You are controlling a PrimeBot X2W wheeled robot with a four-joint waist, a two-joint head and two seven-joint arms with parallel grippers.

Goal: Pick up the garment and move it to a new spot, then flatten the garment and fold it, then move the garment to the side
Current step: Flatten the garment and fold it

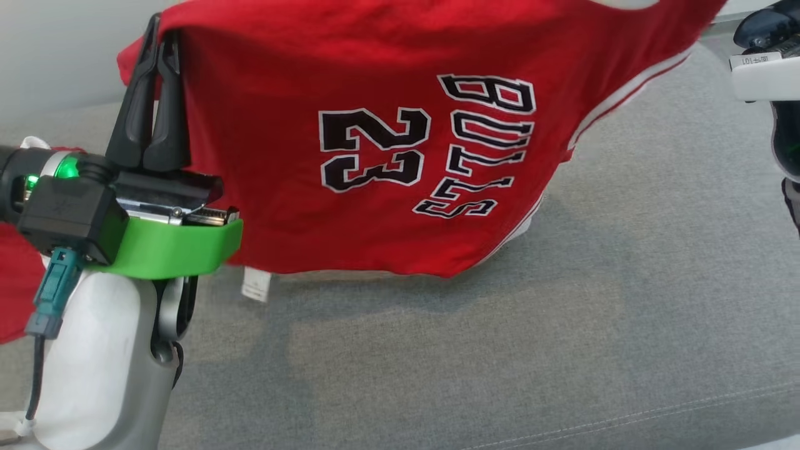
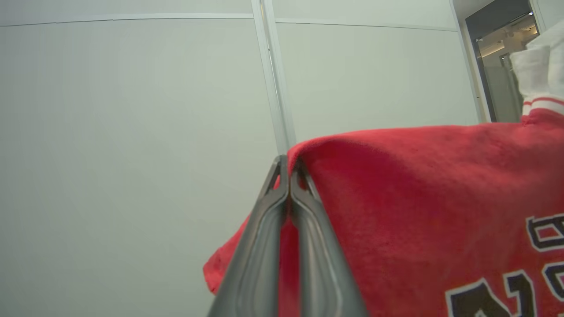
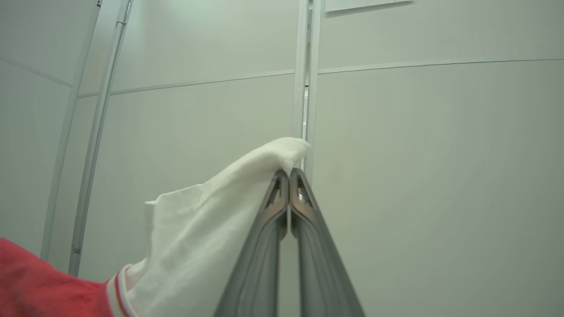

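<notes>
The pale wall (image 2: 132, 154) stands behind everything in both wrist views, split by thin upright and level seams, and in the left wrist view we see a dark doorway (image 2: 502, 66) at its far right. Below it, in the head view, lies the grey upholstered surface (image 1: 625, 300), with a stitched seam running along its near edge.

Above that surface the garment (image 1: 375, 156) hangs spread between our two hands. It is a red jersey with "BULLS" and "23" in black, white-edged characters that lie turned on their side, and white trim runs down its right side. Its lower edge hangs close to the grey surface; we cannot tell whether it touches. More red cloth shows at the left edge of the head view, behind our left arm (image 1: 94, 350), which is pale, with a green band at the wrist.

Our left hand (image 1: 159, 31) points up, its two dark fingers pressed together on the upper left edge of the red cloth; the left wrist view shows the cloth pinched right at the tips. Our right hand (image 3: 288, 174) is likewise closed, its tips clamped on a white part of the garment that drapes away to red, striped trim.

A small white care label (image 1: 255, 284) dangles from the lower edge.
</notes>
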